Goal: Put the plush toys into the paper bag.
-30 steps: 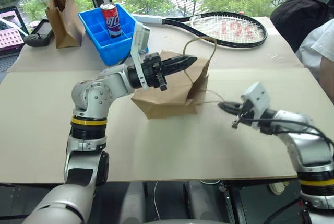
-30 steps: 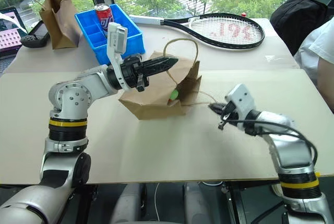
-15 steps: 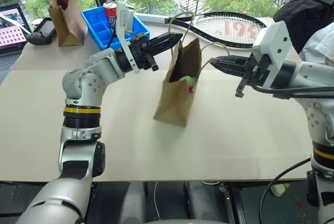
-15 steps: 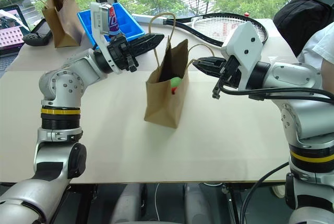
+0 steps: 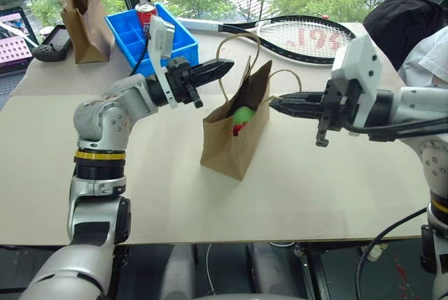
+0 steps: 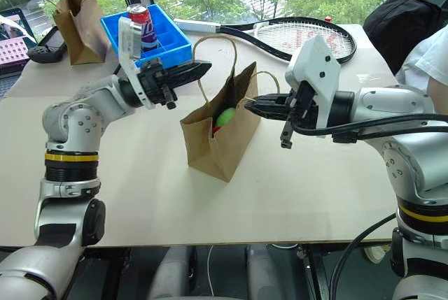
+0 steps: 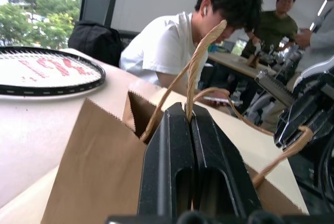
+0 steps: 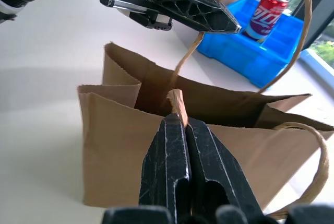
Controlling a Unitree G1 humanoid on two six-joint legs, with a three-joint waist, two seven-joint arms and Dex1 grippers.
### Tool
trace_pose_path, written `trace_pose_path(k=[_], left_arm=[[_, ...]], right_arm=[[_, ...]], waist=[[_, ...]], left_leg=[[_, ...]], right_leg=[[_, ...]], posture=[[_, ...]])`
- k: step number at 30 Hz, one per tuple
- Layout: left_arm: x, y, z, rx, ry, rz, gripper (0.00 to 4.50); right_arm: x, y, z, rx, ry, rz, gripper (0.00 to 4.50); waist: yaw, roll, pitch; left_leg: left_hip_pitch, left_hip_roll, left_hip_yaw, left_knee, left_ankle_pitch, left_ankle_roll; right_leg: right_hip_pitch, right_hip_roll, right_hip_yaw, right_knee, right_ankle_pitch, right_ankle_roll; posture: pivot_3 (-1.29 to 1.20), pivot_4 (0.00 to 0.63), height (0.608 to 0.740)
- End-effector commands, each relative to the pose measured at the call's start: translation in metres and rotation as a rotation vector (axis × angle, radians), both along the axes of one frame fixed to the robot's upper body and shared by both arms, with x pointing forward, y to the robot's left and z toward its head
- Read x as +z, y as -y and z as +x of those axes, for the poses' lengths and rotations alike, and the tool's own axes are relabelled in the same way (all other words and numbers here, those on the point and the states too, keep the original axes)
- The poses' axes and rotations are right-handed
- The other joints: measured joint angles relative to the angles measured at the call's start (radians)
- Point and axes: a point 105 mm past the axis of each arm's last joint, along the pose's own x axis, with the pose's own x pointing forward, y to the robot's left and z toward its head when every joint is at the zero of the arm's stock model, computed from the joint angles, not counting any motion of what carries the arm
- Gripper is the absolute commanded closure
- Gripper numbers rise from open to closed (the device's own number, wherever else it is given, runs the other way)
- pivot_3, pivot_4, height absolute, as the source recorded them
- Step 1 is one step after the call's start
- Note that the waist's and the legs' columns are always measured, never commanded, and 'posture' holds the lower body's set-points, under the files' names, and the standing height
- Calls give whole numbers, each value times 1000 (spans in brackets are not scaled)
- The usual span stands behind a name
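Plush toys are already inside the paper bag, which stands in the middle of the frame on the table. Through the open mouth a rounded green one shows, with a bit of red just below it. So the putting-in step seems finished, and the step in hand is, in my judgement, the holding of the bag upright by its cord handles.

The left gripper, coming from the upper left, has its fingers pressed together on the far handle loop; the wrist view shows the cord passing between them. The right gripper, coming from the right side, is also closed, and it pinches the near handle just above the bag's rim.

Next move probably calls for letting both cords go gently, one after the other, so that the bag does not tip over.
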Motion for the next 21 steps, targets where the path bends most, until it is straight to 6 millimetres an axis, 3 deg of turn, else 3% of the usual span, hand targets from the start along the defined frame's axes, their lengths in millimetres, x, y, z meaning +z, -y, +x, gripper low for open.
trace_pose_path(k=[1,5,10,11,13,18,21], left_arm=[[23,-8,-12,-59,28,-51,3347],[26,-12,-13,-55,33,-43,1929],[38,-32,-25,-92,90,-58,221],[39,-36,-27,-101,99,-60,0],[39,-48,-33,-104,123,-48,0],[10,-80,-48,-126,79,80,0],[-14,-81,-64,-194,30,139,0]], right_arm=[[24,10,-2,-30,60,55,3854],[39,18,-1,-49,100,96,2613],[80,33,-7,-54,175,245,967],[86,35,-8,-56,190,271,589],[94,42,-12,-71,188,299,24],[68,59,-29,-97,22,211,24],[35,59,-31,-113,-99,180,761]], waist=[[1,0,0],[2,0,0],[-1,0,0],[-3,0,0],[-4,0,0],[-1,1,1],[-1,1,1]], left_leg=[[0,0,0,0,0,0],[0,0,0,0,0,0],[0,0,0,0,0,0],[0,0,0,0,0,0],[0,1,1,-1,0,0],[0,1,1,-3,0,0],[0,1,1,-3,0,0]], right_leg=[[0,0,0,0,0,0],[0,0,0,-1,0,0],[-1,0,0,0,0,0],[-1,0,0,0,0,0],[-2,0,0,0,0,0],[-1,0,0,-1,-1,-1],[-1,0,0,-1,-1,-2]], posture=[[0,150,656],[0,150,656],[0,150,656],[0,150,656],[0,150,656],[0,150,656],[0,150,656]])
